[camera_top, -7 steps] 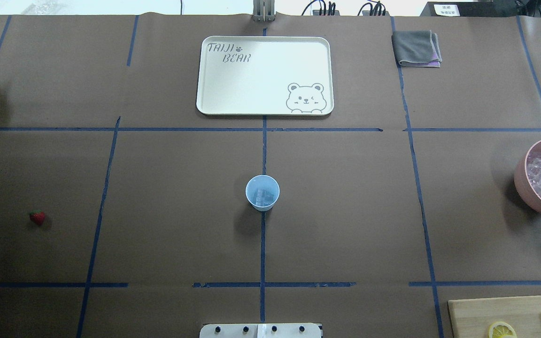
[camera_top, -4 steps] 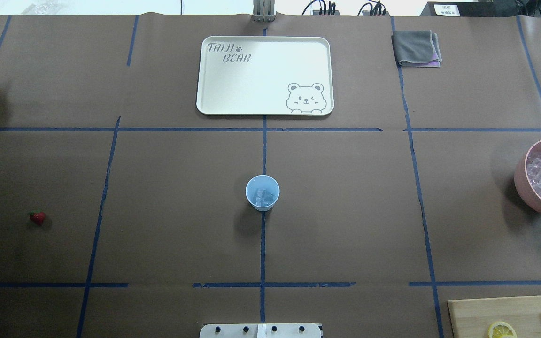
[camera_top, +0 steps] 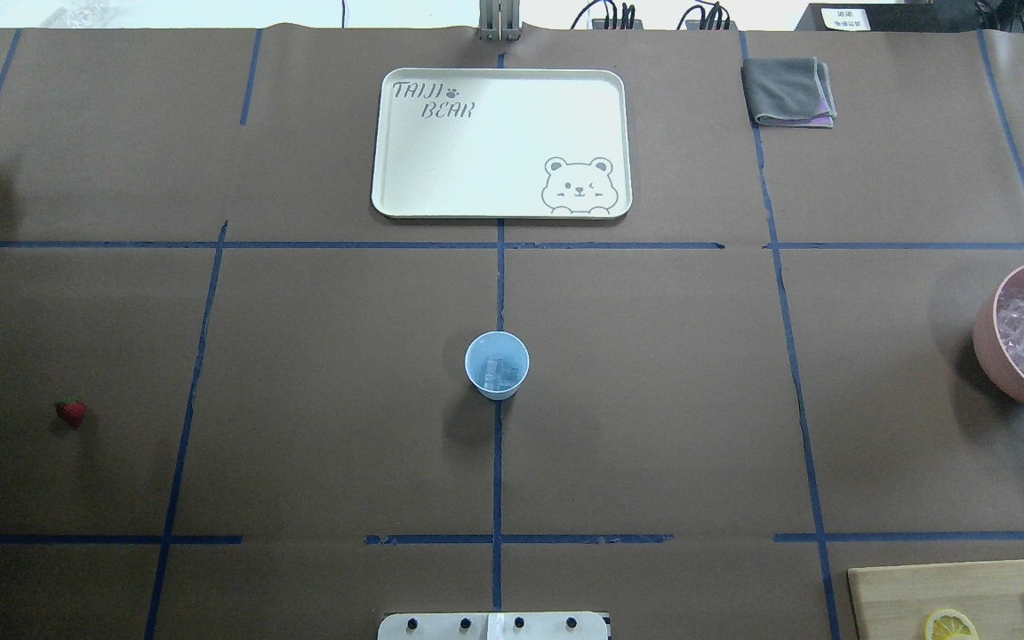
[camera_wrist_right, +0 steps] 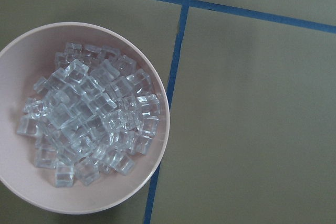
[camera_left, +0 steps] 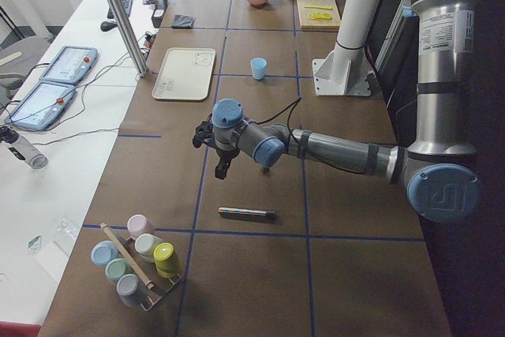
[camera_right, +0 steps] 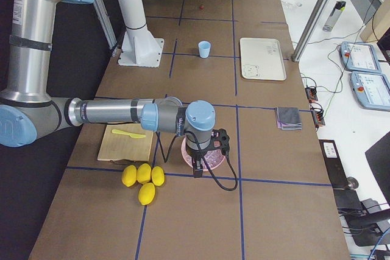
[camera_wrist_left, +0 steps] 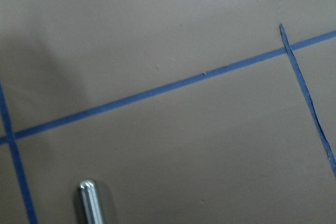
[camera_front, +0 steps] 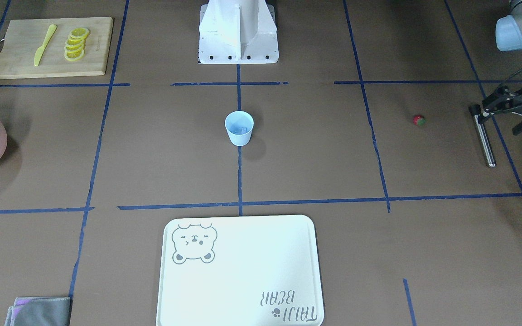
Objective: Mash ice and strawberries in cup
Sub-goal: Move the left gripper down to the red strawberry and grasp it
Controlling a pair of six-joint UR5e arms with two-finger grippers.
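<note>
The pale blue cup (camera_top: 496, 364) stands upright at the table's middle with a few ice (camera_top: 500, 373) cubes inside. The strawberry (camera_top: 70, 411) lies alone on the paper far to the left, red with a green top (camera_front: 419, 120). My left gripper (camera_front: 499, 121) hovers open and empty beside the top end of a metal rod (camera_front: 483, 136), past the strawberry. My right gripper (camera_right: 210, 158) hangs over the pink bowl (camera_top: 985, 342) heaped with ice cubes (camera_wrist_right: 86, 121). It shows only in the exterior right view, open and empty.
A cream bear tray (camera_top: 501, 142) lies beyond the cup, a folded grey cloth (camera_top: 788, 91) at the back right. A cutting board (camera_front: 16, 50) carries lemon slices and a yellow knife, with whole lemons (camera_right: 143, 178) nearby. A rack of coloured bottles (camera_left: 138, 262) stands at the left end.
A dark bit of my left gripper has edged into the overhead view at its left edge. The cup, the strawberry and the bowl have stayed put.
</note>
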